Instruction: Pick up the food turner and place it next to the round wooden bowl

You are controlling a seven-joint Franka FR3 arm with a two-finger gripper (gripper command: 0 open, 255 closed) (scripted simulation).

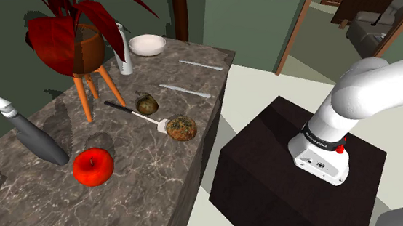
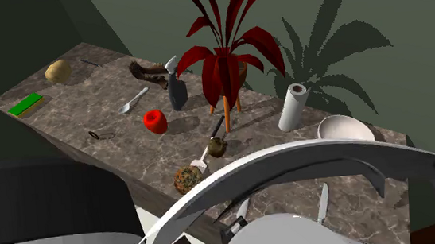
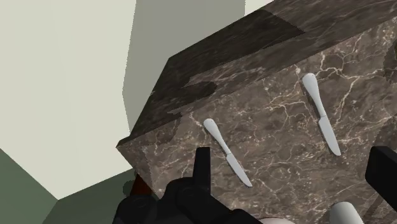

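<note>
Gripper: the black gripper (image 3: 292, 156) hangs over the knife end of the desk (image 1: 138, 171), fingers wide apart and holding nothing.
Food turner: the black-handled, white-bladed food turner (image 1: 138, 114) lies flat mid-desk, at 6 o'clock from the bowl in the shoulder view. It sits between two brown lumps (image 1: 146, 104), its blade just beside the nearer one.
Bowl: the round bowl (image 1: 148, 44), drawn white, sits at the far end, with a paper roll (image 1: 122, 48) just beside it at 9 o'clock.
Risk, wrong pick: two pale knives (image 3: 227, 153) lie beneath the gripper, well apart from the turner, and could be mistaken for it.
Risk, grasp: the turner is thin and flat, so fingers closing on it may slip off or knock the lumps.
Risk, placing: the roll and the orange plant stand (image 1: 86, 95) crowd the bowl's 9 o'clock side, so the 3 o'clock side looks safer.
</note>
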